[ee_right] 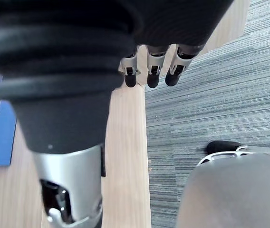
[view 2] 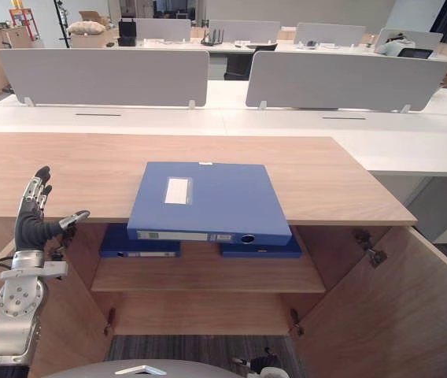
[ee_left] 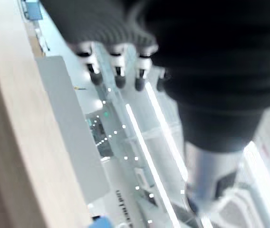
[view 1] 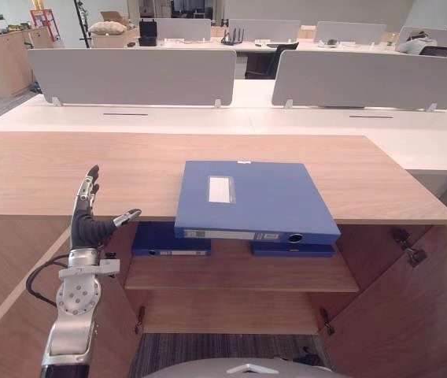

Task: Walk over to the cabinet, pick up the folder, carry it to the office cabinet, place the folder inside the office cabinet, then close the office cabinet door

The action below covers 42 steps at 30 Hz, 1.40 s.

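Observation:
A blue folder (view 1: 251, 197) lies flat on the wooden cabinet top (view 1: 90, 169), its spine hanging slightly over the front edge. Two more blue folders (view 1: 168, 240) (view 1: 290, 250) lie on the shelf (view 1: 239, 276) inside the cabinet below. My left hand (view 1: 86, 224) is raised at the cabinet's front left, left of the top folder and apart from it, fingers straight and thumb spread, holding nothing. In the right wrist view my right hand (ee_right: 151, 71) hangs with relaxed fingers over a wooden panel (ee_right: 125, 156) and carpet, with a blue folder edge (ee_right: 2, 137) beside it.
Both cabinet doors stand open, the left door (view 1: 11, 331) by my left arm and the right door (view 1: 420, 307) opposite. White desks with grey dividers (view 1: 133, 75) stand right behind the cabinet. Grey carpet (ee_right: 220, 95) covers the floor.

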{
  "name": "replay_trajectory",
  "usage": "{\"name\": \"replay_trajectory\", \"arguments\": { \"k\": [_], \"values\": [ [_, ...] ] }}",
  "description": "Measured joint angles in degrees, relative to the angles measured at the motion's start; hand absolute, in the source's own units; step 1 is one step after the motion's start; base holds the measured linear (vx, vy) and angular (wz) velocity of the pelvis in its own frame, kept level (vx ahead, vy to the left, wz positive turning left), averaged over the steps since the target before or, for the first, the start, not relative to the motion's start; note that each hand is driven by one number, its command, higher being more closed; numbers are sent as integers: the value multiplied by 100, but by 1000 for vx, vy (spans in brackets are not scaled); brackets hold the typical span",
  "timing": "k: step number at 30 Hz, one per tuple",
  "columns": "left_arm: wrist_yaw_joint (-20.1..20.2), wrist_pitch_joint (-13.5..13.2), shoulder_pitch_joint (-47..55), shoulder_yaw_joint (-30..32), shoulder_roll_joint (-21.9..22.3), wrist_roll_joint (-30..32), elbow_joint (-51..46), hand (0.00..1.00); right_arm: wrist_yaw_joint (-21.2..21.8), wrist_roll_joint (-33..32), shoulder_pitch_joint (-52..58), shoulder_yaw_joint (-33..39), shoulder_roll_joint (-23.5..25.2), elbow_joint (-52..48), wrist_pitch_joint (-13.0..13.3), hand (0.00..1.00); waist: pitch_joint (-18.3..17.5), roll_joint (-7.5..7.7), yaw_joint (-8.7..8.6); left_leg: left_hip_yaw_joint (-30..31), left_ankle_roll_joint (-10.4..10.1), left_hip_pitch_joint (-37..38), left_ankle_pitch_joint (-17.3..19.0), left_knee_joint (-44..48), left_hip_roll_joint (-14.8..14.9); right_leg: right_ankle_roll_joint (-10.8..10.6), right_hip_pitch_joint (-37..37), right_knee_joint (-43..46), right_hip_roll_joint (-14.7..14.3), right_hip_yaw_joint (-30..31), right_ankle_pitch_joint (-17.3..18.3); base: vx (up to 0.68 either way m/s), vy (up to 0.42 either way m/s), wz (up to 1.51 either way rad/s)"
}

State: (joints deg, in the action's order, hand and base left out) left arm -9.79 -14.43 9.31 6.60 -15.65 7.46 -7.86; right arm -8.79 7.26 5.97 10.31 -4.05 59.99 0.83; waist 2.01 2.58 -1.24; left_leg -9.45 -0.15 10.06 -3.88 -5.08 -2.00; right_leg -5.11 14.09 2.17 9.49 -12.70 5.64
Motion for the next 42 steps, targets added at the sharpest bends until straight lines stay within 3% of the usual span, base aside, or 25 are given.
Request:
{"name": "replay_trajectory", "arguments": {
  "k": [7,8,10,11,12,14,16,22,27,42],
  "values": [
    [-277,224,6,-214,109,1185,579,0,-54,172,-7,139,6,177,3,0,-1,18,16,-3,-17,-56,50,1,-34,8,-16,-98,-2,-2,3,35,3,0],
    [-275,282,83,-225,171,1175,424,0,-54,181,-2,162,8,190,-3,0,-1,19,20,0,2,-58,39,1,-37,14,-17,-97,0,-5,8,59,-4,-2],
    [-262,380,852,-499,550,1163,-941,0,-75,210,29,191,14,243,-3,0,-52,88,3,-18,4,-133,35,4,-24,-48,-108,-50,13,44,-45,75,-7,-3],
    [-173,297,1184,-803,661,1055,-1499,0,-99,208,51,216,13,282,-4,0,-60,109,27,-17,5,-171,35,6,-25,-29,-146,-48,11,78,-64,77,9,2],
    [-11,46,1516,-1340,827,893,-2021,0,-160,206,44,268,-9,417,-13,0,-68,109,76,-16,6,-200,33,8,-25,11,-180,-48,6,150,-96,61,12,4],
    [65,-136,1558,-1513,1079,520,-2108,0,-162,205,60,328,-47,454,-15,0,-96,49,114,-17,5,-183,34,5,-11,28,-182,-19,-4,282,-115,0,0,0],
    [56,-146,1526,-1465,1195,209,-2107,0,-161,205,52,294,-72,455,-12,0,-112,4,93,-28,-7,-169,44,3,24,30,-216,60,-28,319,-112,-45,2,-5],
    [62,-152,1510,-1494,1217,-90,-2217,0,-165,156,50,-6,-121,452,-4,0,-50,-8,50,-35,-67,-211,-20,0,79,-47,-321,196,-53,395,99,-110,-9,-3],
    [17,-242,1447,-1587,1119,-42,-2498,0,-173,158,43,-115,-132,454,0,0,-116,40,70,12,-55,-349,-154,0,102,-95,-411,70,-91,399,-49,-46,14,6],
    [-128,-211,1430,-1795,884,937,-1982,0,-197,158,51,-306,-123,446,3,0,-149,37,35,80,28,-391,-182,0,34,-98,-383,-30,-79,323,-135,-5,13,2]
  ]
}}
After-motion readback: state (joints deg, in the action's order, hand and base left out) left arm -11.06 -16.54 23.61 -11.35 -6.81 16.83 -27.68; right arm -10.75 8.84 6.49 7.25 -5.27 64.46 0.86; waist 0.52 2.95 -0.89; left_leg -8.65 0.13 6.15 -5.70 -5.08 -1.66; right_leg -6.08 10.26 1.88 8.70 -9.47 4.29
